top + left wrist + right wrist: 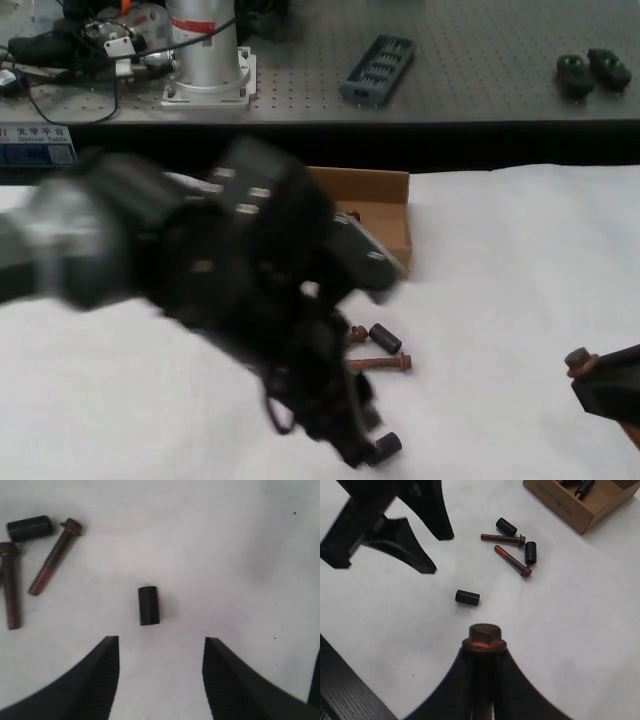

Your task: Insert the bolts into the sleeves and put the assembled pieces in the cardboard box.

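A lone black sleeve [148, 605] lies on the white cloth just ahead of my left gripper [161, 642], which hangs open above it with nothing between its fingers. In the high view that sleeve [390, 443] is near the front edge, at the tip of the left arm. My right gripper [484, 652] is shut on a copper bolt [484, 636], head outward, and sits at the front right [600, 385]. Two loose bolts [502, 538] [512, 560] and two more sleeves [506, 526] [530, 552] lie in a cluster between the lone sleeve and the cardboard box [375, 180].
The cardboard box [560, 507] holds some bolt-and-sleeve pieces. The left arm's bulk [200, 260] hides much of the cloth's middle and part of the box. Behind the cloth is a metal bench with a silver post [205, 50] and a blue rack [378, 65].
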Controlling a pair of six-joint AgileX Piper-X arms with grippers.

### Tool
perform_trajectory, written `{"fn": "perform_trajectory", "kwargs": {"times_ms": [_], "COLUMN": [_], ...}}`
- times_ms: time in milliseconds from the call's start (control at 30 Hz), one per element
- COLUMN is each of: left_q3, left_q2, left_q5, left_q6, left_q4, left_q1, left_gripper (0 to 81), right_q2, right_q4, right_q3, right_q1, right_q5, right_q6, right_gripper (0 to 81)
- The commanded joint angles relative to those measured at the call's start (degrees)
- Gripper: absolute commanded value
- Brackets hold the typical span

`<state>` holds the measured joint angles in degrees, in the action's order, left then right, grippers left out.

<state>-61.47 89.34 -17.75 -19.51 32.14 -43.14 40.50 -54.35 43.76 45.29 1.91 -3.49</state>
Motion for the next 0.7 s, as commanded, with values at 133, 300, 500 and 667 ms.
{"fn": "perform_trajectory", "kwargs": {"times_ms": [133,300,500,667], "left_q3": [-6.9,-7.1,-7.1,-7.1], "left_q2": [8.1,10.0,13.1,15.8], "left_q5": [2.1,5.5,7.0,6.6], "left_q6": [3.0,2.8,2.8,2.8], "left_q4": [6.7,6.3,2.2,0.5], "left_q1": [-3.8,-4.2,-4.2,-4.2], "left_gripper": [38.4,38.4,38.4,38.4], "right_q2": [-0.9,-0.9,-0.9,-0.9], "right_q4": [0.2,0.2,0.2,0.2], "right_q3": [0.2,0.2,0.2,0.2], "right_q1": [-0.1,-0.1,-0.1,-0.1], "right_q5": [0.1,0.1,0.1,0.1], "right_q6": [0.0,0.0,0.0,0.0], "right_gripper": [1.8,1.8,1.8,1.8]}}
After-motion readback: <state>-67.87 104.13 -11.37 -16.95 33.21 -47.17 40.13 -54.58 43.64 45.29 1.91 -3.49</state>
